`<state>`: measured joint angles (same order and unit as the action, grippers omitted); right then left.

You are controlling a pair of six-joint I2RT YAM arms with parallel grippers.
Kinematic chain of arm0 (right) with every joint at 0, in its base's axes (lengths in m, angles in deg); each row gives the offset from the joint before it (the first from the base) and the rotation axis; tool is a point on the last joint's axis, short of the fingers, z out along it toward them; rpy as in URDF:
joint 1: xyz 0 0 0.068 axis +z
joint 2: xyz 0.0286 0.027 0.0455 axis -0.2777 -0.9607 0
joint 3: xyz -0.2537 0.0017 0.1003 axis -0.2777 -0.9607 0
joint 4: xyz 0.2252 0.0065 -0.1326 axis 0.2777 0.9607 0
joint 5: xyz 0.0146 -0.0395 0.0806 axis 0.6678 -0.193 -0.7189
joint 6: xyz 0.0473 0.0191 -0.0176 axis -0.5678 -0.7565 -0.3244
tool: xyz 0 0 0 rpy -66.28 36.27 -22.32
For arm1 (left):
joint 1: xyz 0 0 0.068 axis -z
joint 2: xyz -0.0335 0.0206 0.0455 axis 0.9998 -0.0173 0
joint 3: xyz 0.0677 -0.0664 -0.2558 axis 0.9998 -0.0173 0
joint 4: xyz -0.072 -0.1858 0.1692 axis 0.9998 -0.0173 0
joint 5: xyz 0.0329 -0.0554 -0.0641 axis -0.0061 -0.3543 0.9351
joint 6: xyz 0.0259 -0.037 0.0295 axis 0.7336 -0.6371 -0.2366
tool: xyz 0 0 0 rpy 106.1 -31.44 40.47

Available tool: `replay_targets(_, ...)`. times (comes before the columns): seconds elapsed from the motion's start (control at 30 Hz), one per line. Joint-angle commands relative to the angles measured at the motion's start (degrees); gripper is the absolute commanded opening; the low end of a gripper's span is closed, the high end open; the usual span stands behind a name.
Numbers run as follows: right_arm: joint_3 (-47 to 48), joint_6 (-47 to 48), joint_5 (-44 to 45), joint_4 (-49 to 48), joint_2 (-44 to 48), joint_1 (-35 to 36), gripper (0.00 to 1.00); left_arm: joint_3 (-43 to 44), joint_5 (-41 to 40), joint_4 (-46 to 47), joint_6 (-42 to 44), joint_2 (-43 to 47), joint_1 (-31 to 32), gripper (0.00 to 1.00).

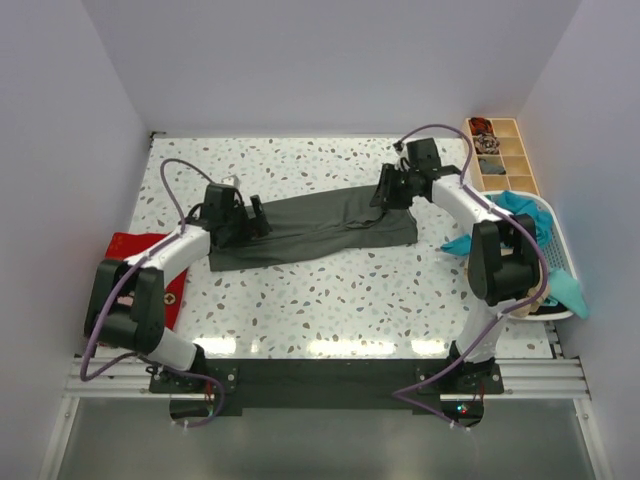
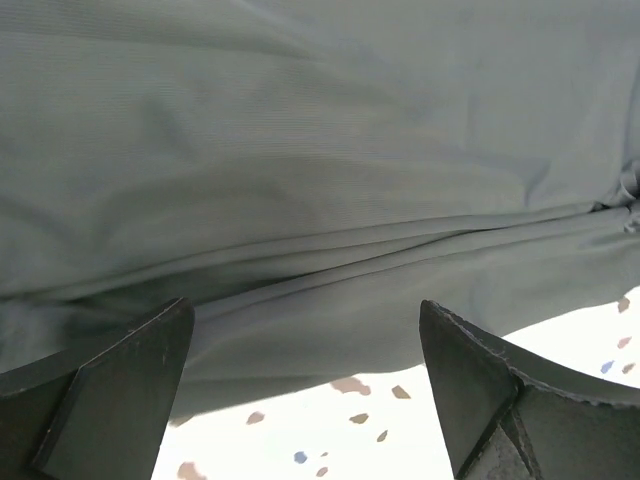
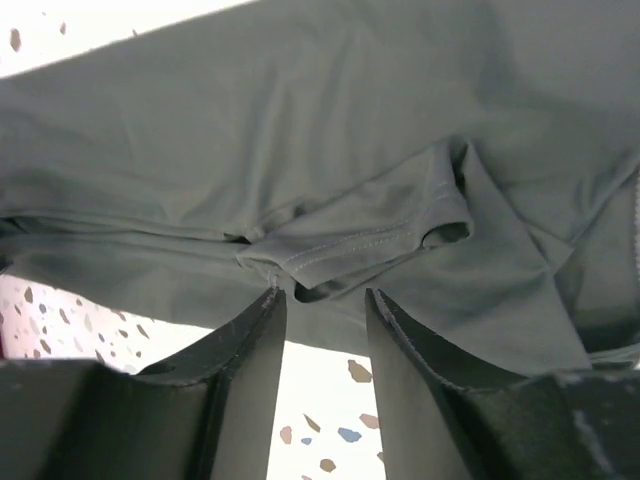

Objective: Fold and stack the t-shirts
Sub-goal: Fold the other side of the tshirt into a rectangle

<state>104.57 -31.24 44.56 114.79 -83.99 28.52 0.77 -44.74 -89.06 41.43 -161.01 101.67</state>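
Observation:
A dark grey-green t-shirt (image 1: 320,232) lies folded into a long band across the middle of the table. My left gripper (image 1: 258,216) hovers at its left end, with the jaws wide open and nothing between them; the left wrist view shows the cloth's edge (image 2: 320,300) just past the fingertips. My right gripper (image 1: 386,195) is at the shirt's right end. Its jaws stand partly apart over the cloth, with a stitched sleeve hem (image 3: 370,238) just beyond the tips. A red t-shirt (image 1: 130,250) lies at the left edge. Teal t-shirts (image 1: 520,208) hang from the basket.
A white plastic basket (image 1: 560,262) stands at the right edge, beside the right arm. A tan compartment tray (image 1: 502,150) sits at the back right corner. White walls close in the speckled table (image 1: 330,300) on three sides.

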Motion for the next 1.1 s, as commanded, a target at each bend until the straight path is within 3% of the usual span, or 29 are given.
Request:
replay_targets(0.0,-1.44,-1.22,-4.43,0.21,0.24,1.13,0.4,3.3,8.66,5.46,0.83,-4.08,-0.01,1.0)
replay_targets(0.27,-3.38,-0.69,-4.16,2.41,-0.81,4.12,0.35,2.69,6.56,6.25,1.36,-7.51,-0.1,1.0)
replay_targets(0.63,-2.86,-1.22,-2.94,2.23,-4.24,5.88,0.36,3.48,4.45,6.07,2.68,-10.94,-0.19,1.0)
replay_targets(1.07,9.95,0.89,0.05,0.56,-12.49,5.88,0.38,4.27,2.34,4.5,3.82,-11.65,-0.19,1.0)
